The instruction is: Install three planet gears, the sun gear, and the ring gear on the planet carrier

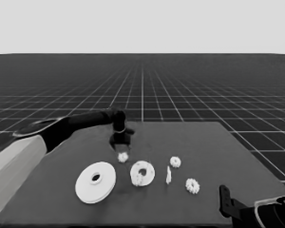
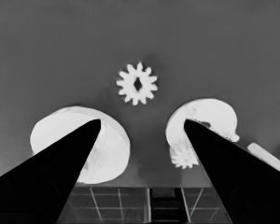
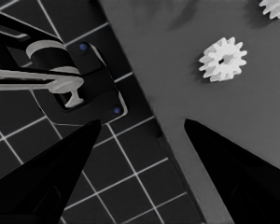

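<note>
gear (image 2: 137, 83) lies below left claw's (image 2: 142, 122) spread fingers, untouched.

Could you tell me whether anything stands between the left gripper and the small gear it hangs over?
Nothing visible does. The left gripper is open above the gear, with only bare table between its fingers and that gear. The smaller round part lies nearer the camera.

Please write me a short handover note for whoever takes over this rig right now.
Left gripper: open, above a loose gear, not gripping it.
Right gripper: open, parked at the table's near right corner.
One gear already sits on the smaller round part; the larger round part lies beside it.
Two more gears and a thin white piece lie to its right.
Left: three gears, then the larger round part.
</note>
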Tool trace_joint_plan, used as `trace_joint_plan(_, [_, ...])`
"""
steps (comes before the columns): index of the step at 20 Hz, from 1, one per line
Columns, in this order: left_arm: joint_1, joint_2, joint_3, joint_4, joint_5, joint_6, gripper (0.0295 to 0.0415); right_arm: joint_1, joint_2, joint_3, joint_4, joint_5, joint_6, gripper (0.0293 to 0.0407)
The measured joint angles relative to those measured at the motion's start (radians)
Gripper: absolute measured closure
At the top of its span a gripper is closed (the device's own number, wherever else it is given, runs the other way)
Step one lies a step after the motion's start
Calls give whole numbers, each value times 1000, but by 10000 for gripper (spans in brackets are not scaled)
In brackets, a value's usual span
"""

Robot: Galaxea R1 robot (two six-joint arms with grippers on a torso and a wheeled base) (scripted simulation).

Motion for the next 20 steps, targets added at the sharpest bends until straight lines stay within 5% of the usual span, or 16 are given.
trace_joint_plan(6, [0, 29, -112, -10, -7, 86, 326, 0, 0, 0, 0, 0, 0, 315])
trace_joint_plan(9, [139, 81, -245, 91, -102, 154, 326, 0, 0, 0, 0, 0, 0, 315])
trace_joint_plan(16, [168, 105, -305, 106, -128, 184, 325, 0, 0, 0, 0, 0, 0, 315])
trace_joint_plan(18, [167, 105, -307, 108, -130, 185, 392, 0, 0, 0, 0, 0, 0, 315])
trace_joint_plan(20, [167, 105, -308, 108, -130, 186, 398, 0, 0, 0, 0, 0, 0, 315])
